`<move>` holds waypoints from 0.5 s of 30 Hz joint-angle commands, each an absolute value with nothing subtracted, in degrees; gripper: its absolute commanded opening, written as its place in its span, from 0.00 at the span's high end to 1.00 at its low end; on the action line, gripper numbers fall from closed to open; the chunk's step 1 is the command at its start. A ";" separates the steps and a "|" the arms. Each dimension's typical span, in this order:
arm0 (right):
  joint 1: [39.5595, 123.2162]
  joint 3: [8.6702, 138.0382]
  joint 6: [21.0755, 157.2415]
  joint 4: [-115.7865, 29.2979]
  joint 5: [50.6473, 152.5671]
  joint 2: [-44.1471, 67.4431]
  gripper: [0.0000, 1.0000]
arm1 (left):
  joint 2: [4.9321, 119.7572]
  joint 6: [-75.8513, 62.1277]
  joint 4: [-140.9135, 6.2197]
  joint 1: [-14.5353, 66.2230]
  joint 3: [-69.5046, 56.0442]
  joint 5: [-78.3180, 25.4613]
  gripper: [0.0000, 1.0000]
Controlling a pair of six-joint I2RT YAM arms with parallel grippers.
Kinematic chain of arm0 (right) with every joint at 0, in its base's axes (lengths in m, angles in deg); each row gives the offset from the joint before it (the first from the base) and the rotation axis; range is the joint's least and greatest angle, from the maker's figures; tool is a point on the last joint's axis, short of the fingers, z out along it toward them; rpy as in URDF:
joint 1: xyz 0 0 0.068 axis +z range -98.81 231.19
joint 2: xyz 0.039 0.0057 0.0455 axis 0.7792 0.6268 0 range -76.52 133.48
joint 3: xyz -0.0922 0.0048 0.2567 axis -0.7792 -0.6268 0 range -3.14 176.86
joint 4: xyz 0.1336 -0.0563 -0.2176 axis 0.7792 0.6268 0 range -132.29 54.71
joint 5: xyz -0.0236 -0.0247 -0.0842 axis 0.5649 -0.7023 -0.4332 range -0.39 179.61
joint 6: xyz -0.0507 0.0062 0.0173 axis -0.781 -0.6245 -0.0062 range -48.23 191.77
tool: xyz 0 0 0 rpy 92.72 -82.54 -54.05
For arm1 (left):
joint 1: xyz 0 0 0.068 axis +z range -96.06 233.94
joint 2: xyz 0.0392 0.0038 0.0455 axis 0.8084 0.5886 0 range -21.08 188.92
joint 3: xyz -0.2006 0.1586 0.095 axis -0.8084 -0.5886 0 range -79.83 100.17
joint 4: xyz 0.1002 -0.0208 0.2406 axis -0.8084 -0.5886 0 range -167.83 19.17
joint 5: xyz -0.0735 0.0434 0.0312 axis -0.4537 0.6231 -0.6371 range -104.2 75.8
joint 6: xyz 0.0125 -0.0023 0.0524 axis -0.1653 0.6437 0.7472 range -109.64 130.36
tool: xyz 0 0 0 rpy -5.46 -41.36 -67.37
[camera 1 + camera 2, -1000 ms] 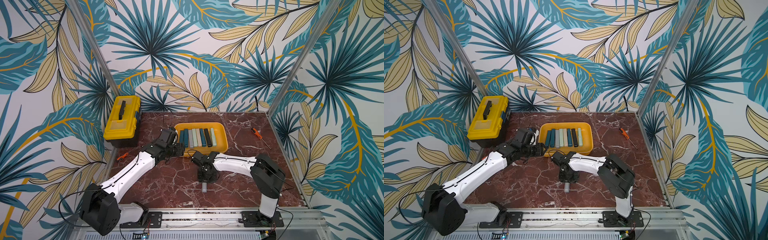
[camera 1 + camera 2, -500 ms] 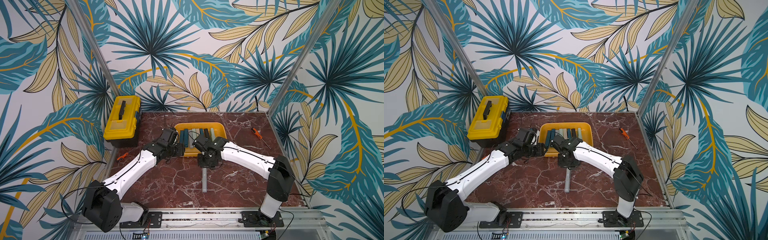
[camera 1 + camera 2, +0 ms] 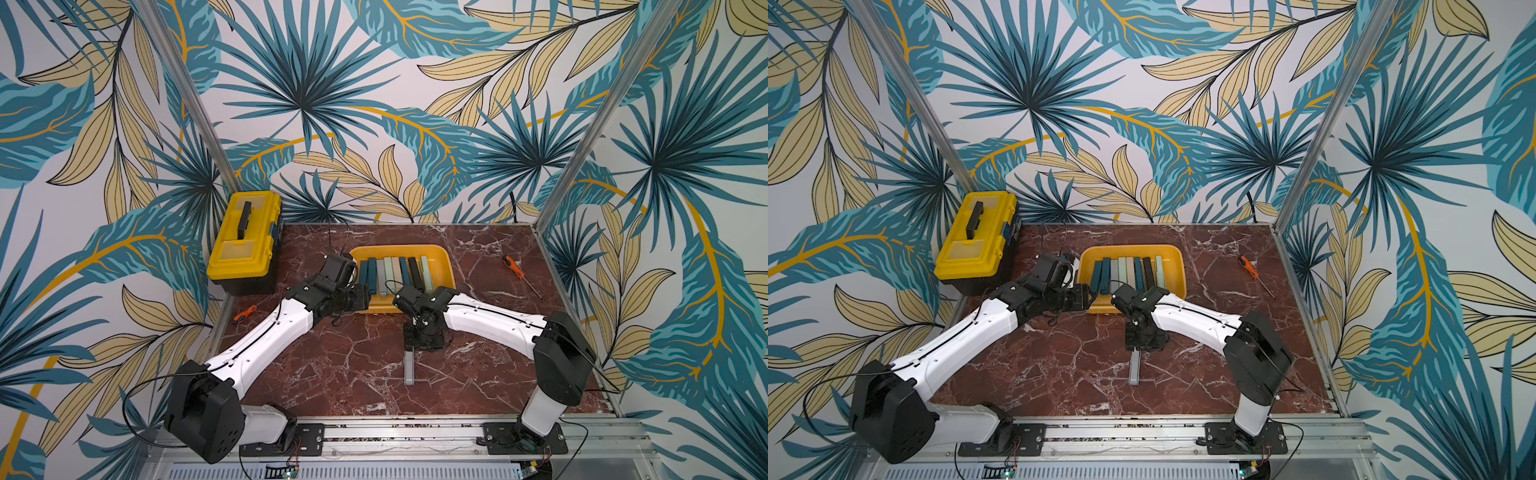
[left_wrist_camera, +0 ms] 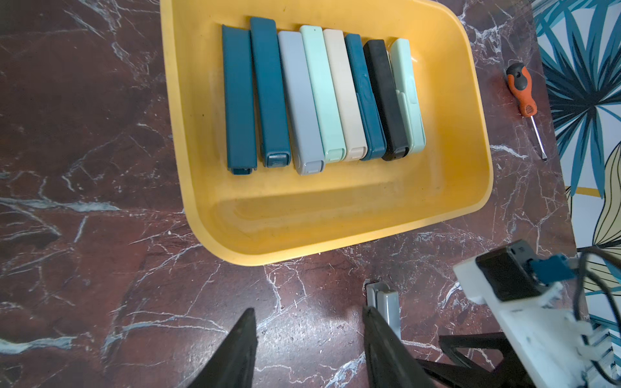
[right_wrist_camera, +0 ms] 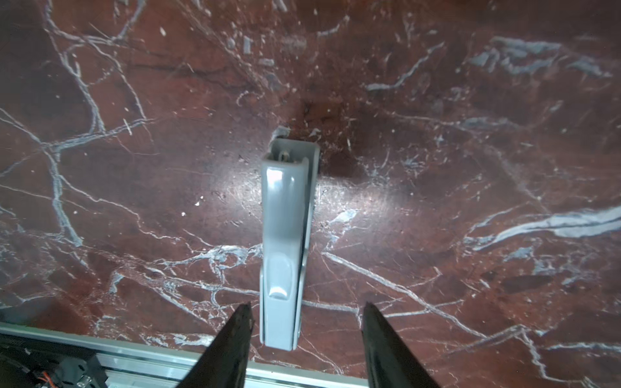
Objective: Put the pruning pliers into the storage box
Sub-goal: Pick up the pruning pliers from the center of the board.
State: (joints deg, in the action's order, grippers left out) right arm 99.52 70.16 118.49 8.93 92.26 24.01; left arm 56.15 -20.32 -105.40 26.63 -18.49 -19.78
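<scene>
The storage box (image 3: 444, 266) (image 3: 1177, 266) (image 4: 336, 248), a shallow orange-yellow tray, stands at the back middle of the table. Several pruning pliers (image 3: 395, 274) (image 3: 1128, 272) (image 4: 316, 97) lie in it side by side. One grey pruning plier (image 3: 409, 368) (image 3: 1134, 370) (image 5: 285, 242) (image 4: 388, 304) lies on the table in front of the box. My right gripper (image 3: 417, 347) (image 3: 1142, 343) (image 5: 307, 305) stands over its far end, open; the bar lies between the fingers, nearer one of them. My left gripper (image 3: 365, 300) (image 3: 1087, 300) (image 4: 308, 310) is open and empty by the box's near left corner.
A yellow lidded toolbox (image 3: 245, 245) stands at the back left. An orange-handled screwdriver (image 3: 519, 276) (image 4: 522, 90) lies right of the box. A small orange-handled tool (image 3: 245, 312) lies at the table's left edge. A metal rail (image 5: 302, 373) runs along the front.
Half a second ago my right gripper was up by the box's front edge; it has come back over the grey bar's far end with its jaws wider. The left arm has barely moved.
</scene>
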 commanded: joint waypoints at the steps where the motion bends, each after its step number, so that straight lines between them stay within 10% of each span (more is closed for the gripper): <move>1: 100.35 68.18 120.42 4.96 94.08 25.59 0.45 | 56.32 -20.27 -105.90 26.94 -17.23 -20.00 0.47; 15: 101.46 64.90 124.46 2.12 93.74 29.15 0.42 | 55.55 -20.23 -106.08 26.94 -18.17 -19.51 0.47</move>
State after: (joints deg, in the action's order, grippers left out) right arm 101.21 66.20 122.58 1.65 94.89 27.88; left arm 56.19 -20.32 -105.42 26.63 -18.49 -19.76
